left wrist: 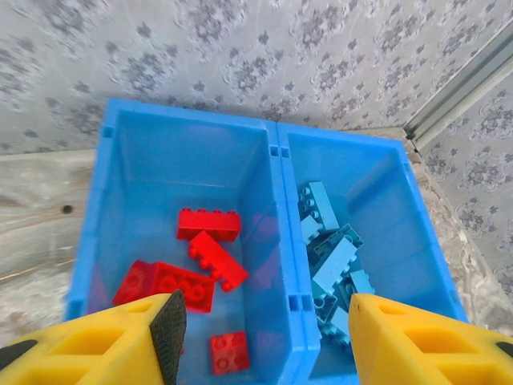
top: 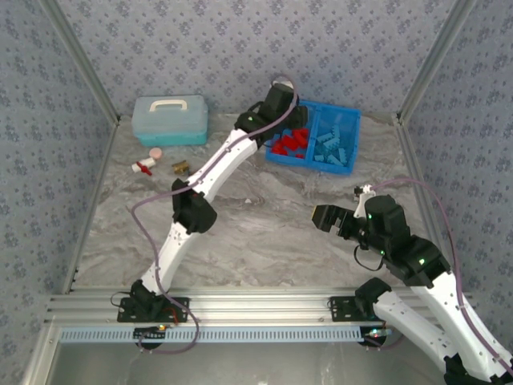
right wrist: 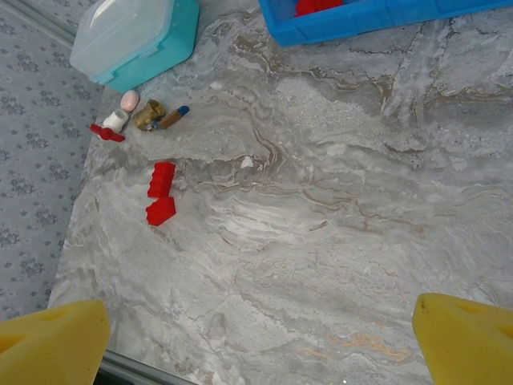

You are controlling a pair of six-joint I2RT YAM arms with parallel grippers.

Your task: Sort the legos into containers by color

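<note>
The bright blue tray [left wrist: 276,148] has two containers side by side. Several red legos [left wrist: 210,258] lie in its left compartment [left wrist: 176,160] and several light blue legos [left wrist: 333,258] in its right one [left wrist: 385,192]. My left gripper [left wrist: 260,337] hangs high above the tray, over its left compartment, open with nothing between its yellow fingers [left wrist: 104,341]. Two red legos [right wrist: 161,192] lie loose on the marble table, one close behind the other. My right gripper [right wrist: 260,345] hovers above the table's middle, wide open and empty; from above it [top: 322,216] is well in front of the tray [top: 350,148].
A pale blue lidded box [top: 170,120] with a white handle stands at the back left. Small odds and ends lie before it: a pink piece [top: 156,151], a white-and-red piece [top: 143,167], a brass piece [top: 179,168]. Patterned walls and metal posts close in the table.
</note>
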